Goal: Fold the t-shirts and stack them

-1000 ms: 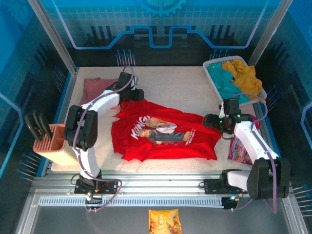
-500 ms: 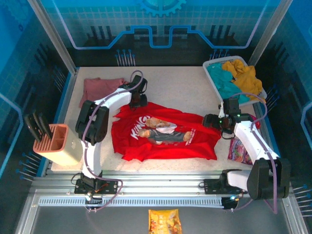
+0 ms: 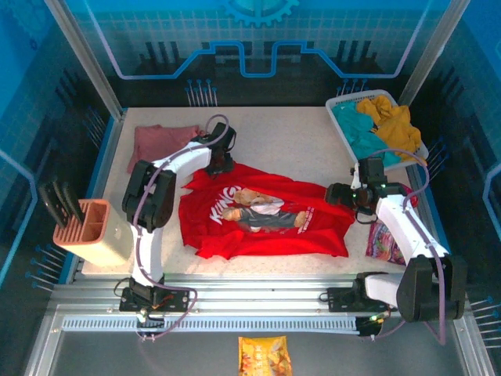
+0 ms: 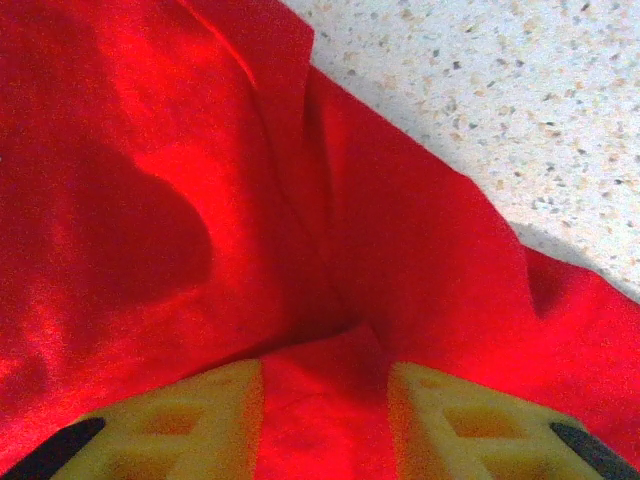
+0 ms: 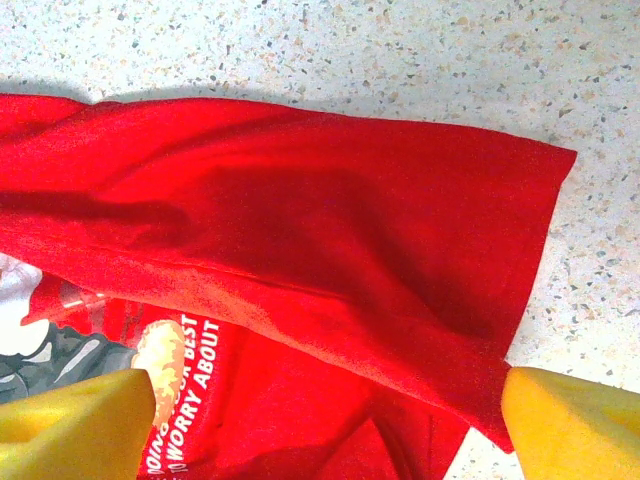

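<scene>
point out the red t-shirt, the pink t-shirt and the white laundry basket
red t-shirt point(image 3: 264, 213), top external view, on the teddy-bear print at its chest
pink t-shirt point(image 3: 158, 142), top external view, on its bare middle
white laundry basket point(image 3: 346, 99), top external view, on its far rim

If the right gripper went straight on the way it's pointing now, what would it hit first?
Most likely the red t-shirt: the open right gripper points down at its edge, with the speckled table just beside.
</scene>
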